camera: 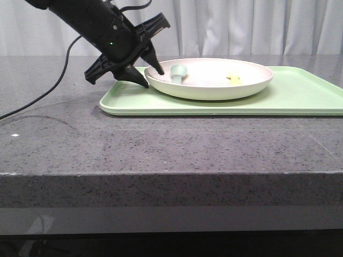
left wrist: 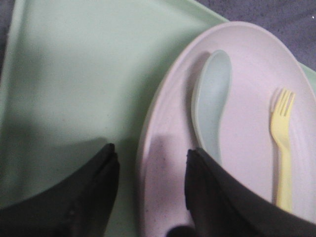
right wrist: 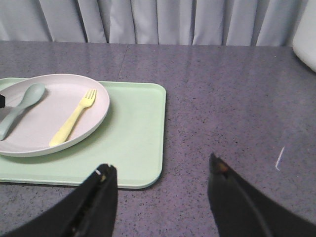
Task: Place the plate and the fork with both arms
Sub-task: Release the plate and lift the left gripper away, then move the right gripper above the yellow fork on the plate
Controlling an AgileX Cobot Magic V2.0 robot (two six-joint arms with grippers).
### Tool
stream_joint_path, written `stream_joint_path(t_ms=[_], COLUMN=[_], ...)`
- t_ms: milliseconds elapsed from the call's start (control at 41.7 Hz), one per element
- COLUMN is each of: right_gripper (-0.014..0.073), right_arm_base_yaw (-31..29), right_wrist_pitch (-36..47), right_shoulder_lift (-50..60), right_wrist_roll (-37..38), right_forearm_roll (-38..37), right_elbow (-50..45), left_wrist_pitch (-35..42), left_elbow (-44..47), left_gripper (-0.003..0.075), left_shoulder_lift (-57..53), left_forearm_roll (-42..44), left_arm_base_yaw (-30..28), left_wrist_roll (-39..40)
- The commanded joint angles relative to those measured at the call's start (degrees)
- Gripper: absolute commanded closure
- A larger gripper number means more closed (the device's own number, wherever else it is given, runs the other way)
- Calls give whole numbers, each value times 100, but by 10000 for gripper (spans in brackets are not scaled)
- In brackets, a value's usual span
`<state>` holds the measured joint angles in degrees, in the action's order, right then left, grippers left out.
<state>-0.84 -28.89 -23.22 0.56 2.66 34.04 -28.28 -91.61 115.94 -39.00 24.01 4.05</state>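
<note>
The pale pinkish plate [camera: 214,89] sits on the light-green tray [camera: 300,93]. The yellow fork [camera: 234,78] lies inside it, next to a grey-green spoon [camera: 178,72]. My left gripper [camera: 153,77] is open and straddles the plate's left rim. In the left wrist view, the left gripper [left wrist: 152,150] has one finger over the tray [left wrist: 74,74] and one inside the plate [left wrist: 247,89], near the spoon [left wrist: 213,103]; the fork [left wrist: 281,133] lies beyond. My right gripper [right wrist: 162,164] is open and empty over the table, to the right of the tray [right wrist: 133,138], apart from the plate [right wrist: 54,106] and fork [right wrist: 74,123].
The tray takes up the far right part of the grey stone table [camera: 161,144]. A black cable [camera: 48,91] trails over the table at the left. A white object [right wrist: 306,34] stands at the far right edge. Curtains hang behind the table.
</note>
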Motion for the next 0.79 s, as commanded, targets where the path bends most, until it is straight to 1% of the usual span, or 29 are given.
stream_joint_path(t_ms=[0,96,216,360,432,480,576,672,767], right_gripper=[155,155,155,155,155,155,155,155,155], right_arm_base_yaw=[-15,-15,-15,-15,-15,-15,-15,-15,-15], right_wrist_pitch=[516,516,516,516,516,516,516,516,516], right_shoulder_lift=[-81,-81,-81,-81,-81,-81,-81,-81,-81], right_wrist_roll=[-56,-56,-56,-56,-56,-56,-56,-56,-56], right_forearm_roll=[-9,-9,-9,-9,-9,-9,-9,-9,-9], right_elbow=[206,206,206,206,206,206,206,206,206], left_wrist_pitch=[12,-215,-543,-1172,-1498,-1796,-2223,-2188,-1989], left_elbow=[-315,-434,-560,-636,-636,-636,-487,-1,588], left_gripper=[353,353,353,353,353,353,353,353,353], left_shoulder_lift=[-543,-786,-1166,-1789,-2113,-2369,-2826,-3356,-3933], left_forearm_roll=[138,636,1657,2747,3109,3266,3349,3325,3325], left_arm_base_yaw=[38,28,28,28,28,28,28,28,28], left_wrist_roll=[-23,-23,-23,-70,-183,-405,-496,-819,-829])
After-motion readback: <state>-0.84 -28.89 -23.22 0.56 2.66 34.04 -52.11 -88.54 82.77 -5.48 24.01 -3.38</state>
